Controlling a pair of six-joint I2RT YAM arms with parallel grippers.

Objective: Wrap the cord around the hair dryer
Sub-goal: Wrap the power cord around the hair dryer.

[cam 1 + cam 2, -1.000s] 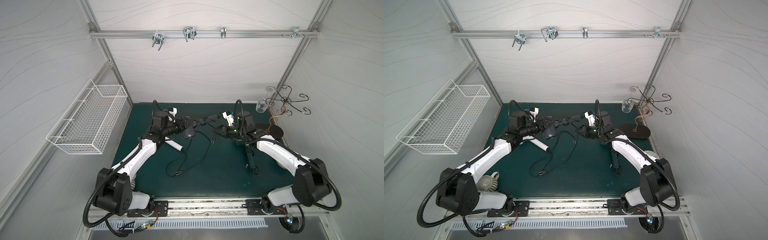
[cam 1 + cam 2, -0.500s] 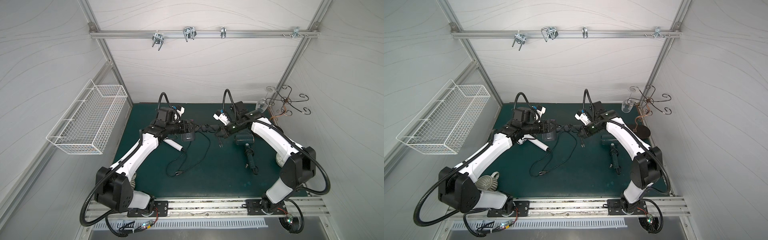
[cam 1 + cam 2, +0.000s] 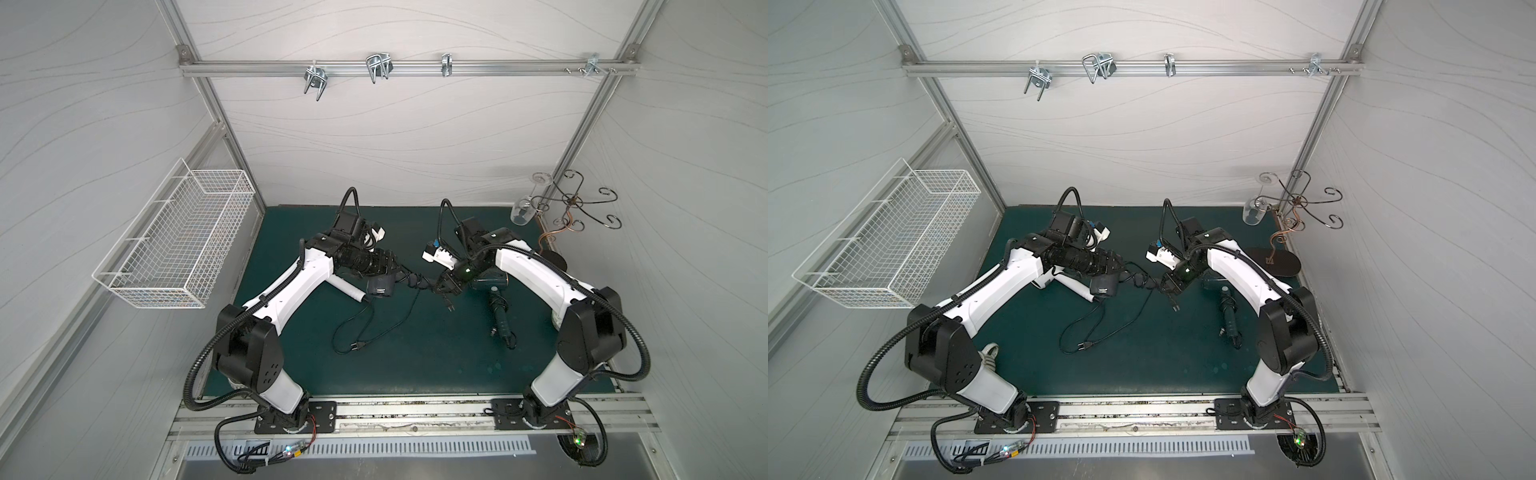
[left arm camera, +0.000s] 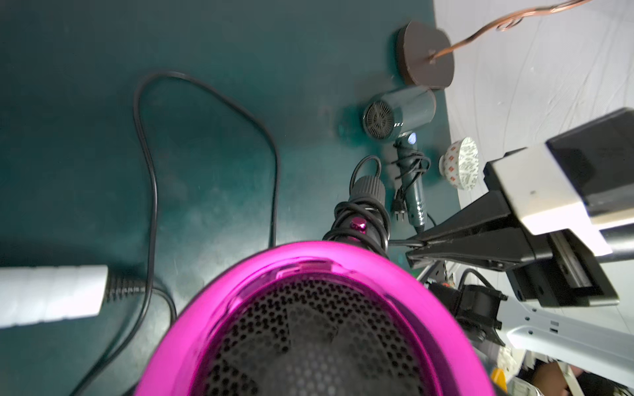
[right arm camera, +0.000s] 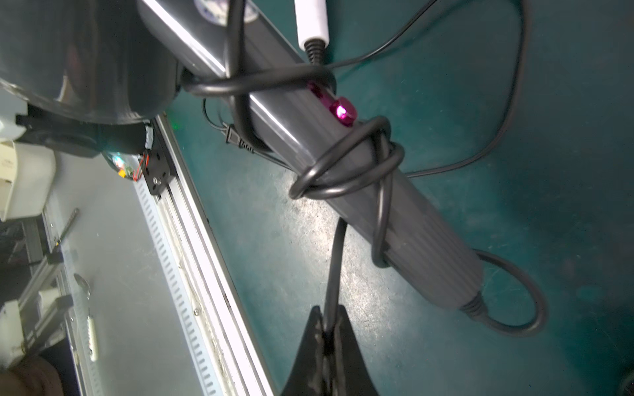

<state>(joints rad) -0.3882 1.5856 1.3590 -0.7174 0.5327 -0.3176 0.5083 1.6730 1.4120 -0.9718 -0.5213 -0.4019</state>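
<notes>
While left gripper [image 3: 386, 272] is holding the dryer [image 4: 308, 260] body, jaws wide, right gripper [image 5: 327, 329] is pinching the cord [image 5: 334, 260] fully closed, loops lying round the handle [image 5: 422, 236].

Robot lab cell, shown by aluminium framing [image 3: 498, 70] and panel walls [image 3: 395, 137].

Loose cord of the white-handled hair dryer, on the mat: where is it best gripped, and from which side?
Probably just behind the plug, from straight above, jaws across the cord. There it lies flat on the mat, in the open; near the white handle the lifted dark hair dryer hangs over it.
</notes>
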